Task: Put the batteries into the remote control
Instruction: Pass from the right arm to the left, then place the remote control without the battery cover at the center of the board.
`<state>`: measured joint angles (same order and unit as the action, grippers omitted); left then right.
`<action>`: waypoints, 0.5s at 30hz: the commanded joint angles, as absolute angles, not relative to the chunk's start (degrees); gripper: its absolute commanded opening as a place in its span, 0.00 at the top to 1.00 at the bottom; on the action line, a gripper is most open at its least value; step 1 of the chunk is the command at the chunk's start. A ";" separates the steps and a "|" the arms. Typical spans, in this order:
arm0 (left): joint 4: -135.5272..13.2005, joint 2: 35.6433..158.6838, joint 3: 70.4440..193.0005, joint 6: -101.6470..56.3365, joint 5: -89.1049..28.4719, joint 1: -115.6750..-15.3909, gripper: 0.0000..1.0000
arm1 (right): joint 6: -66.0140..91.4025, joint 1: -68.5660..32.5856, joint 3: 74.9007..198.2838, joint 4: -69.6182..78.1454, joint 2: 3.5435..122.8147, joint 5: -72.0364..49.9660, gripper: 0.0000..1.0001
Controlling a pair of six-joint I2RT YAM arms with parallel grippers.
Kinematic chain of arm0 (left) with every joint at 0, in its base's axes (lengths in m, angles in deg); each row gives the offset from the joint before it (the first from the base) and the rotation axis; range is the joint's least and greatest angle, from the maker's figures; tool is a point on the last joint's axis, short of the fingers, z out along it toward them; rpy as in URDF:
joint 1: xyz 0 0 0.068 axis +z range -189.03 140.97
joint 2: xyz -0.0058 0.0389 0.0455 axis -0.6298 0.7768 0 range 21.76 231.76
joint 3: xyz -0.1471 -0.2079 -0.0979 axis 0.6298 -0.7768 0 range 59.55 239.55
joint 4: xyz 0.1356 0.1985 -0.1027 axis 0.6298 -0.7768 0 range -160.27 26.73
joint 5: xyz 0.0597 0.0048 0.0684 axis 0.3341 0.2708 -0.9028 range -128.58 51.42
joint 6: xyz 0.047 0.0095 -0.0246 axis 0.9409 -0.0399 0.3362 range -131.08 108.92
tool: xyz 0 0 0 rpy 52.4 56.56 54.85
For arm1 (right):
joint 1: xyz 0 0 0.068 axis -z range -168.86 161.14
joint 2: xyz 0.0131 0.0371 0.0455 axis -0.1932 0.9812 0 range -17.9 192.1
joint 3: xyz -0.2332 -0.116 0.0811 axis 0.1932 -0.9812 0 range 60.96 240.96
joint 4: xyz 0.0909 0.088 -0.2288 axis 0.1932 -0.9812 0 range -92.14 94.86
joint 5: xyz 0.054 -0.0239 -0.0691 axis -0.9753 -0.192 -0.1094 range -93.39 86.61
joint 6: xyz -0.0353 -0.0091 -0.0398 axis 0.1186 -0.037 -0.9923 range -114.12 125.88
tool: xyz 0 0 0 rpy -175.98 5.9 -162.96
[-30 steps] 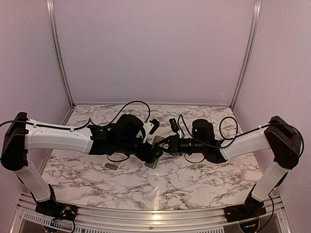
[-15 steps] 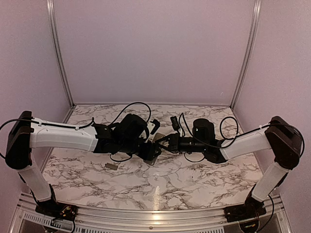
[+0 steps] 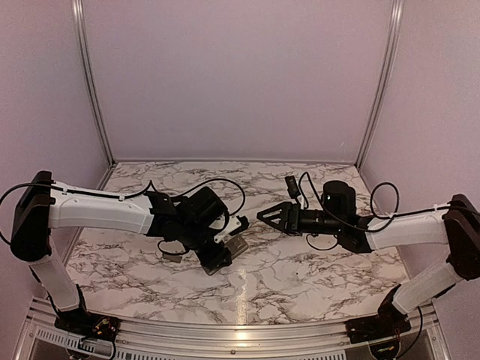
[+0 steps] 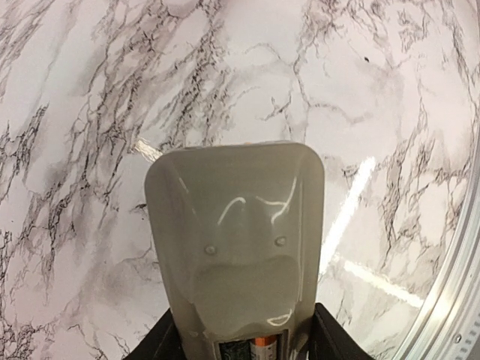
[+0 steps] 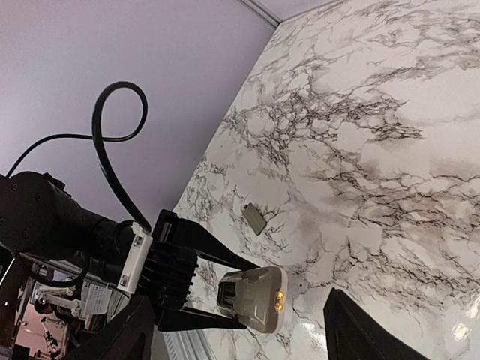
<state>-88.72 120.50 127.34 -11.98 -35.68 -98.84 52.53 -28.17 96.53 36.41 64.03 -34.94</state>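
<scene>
Left wrist view shows the left fingers (image 4: 163,343) clamped on the remote control (image 4: 236,240), grey-beige back up, over the marble surface (image 4: 90,112), while the right fingers (image 5: 360,330) stand spread and empty, well apart.

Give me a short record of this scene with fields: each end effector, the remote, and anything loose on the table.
left end effector: shut on the remote control, held over the table
remote control: grey back up, one end in the grip
right end effector: open, empty, apart from the remote
loose item: small grey piece on the table, beside the left arm
</scene>
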 commanded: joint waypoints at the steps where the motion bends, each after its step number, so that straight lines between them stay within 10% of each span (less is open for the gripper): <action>1: -97.92 123.82 130.89 -2.02 -32.06 -98.54 0.63 | 49.19 -25.95 94.27 31.88 60.04 -34.18 0.24; 15: -108.44 140.95 148.08 2.36 -36.80 -98.50 0.62 | 47.30 -20.53 91.06 29.22 53.67 -35.07 0.25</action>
